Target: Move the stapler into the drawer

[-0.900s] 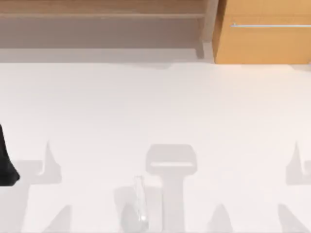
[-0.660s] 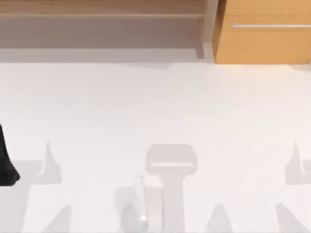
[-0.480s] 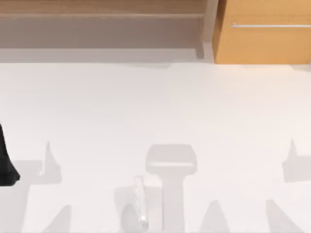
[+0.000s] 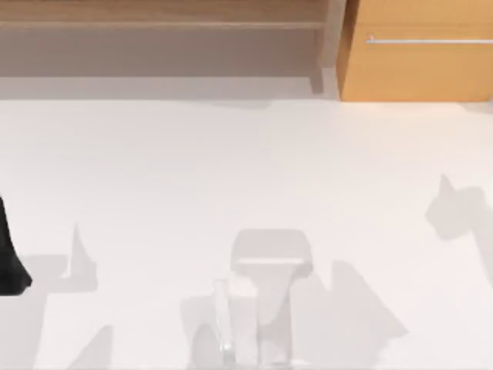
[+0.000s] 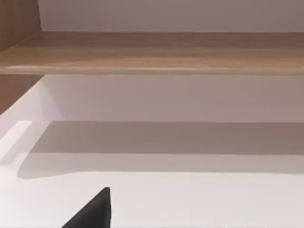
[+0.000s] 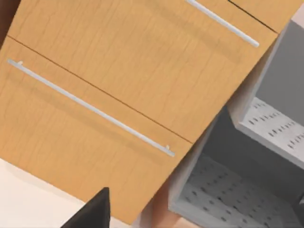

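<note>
White table (image 4: 246,169): faint stapler (image 4: 223,320) near front edge, apparently flat.

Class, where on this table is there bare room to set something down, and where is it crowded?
Bare: the white table between the open shelf, the drawer and the stapler. Crowded nowhere; the left arm sits at the left edge.

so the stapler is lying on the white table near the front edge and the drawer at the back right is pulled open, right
Not quite. The stapler does lie on the white table near the front edge, but the drawer at the back right is closed: the top view shows its front flush, and the right wrist view shows its handle on a shut front.
</note>
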`<act>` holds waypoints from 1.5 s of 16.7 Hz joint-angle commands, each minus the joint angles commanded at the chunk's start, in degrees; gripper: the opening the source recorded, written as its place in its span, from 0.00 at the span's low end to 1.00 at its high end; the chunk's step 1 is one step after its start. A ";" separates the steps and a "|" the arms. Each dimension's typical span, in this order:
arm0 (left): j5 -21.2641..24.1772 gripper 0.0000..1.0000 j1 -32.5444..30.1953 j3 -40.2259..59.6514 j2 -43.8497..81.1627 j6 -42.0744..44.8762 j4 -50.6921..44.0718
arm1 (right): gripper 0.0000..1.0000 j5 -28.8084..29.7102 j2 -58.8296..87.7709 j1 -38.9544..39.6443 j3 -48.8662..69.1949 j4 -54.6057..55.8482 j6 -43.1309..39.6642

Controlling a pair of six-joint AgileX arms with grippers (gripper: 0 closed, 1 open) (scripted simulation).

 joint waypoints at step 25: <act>0.00 1.00 0.00 0.00 0.00 0.00 0.00 | 1.00 9.47 83.87 4.91 36.70 49.87 -58.57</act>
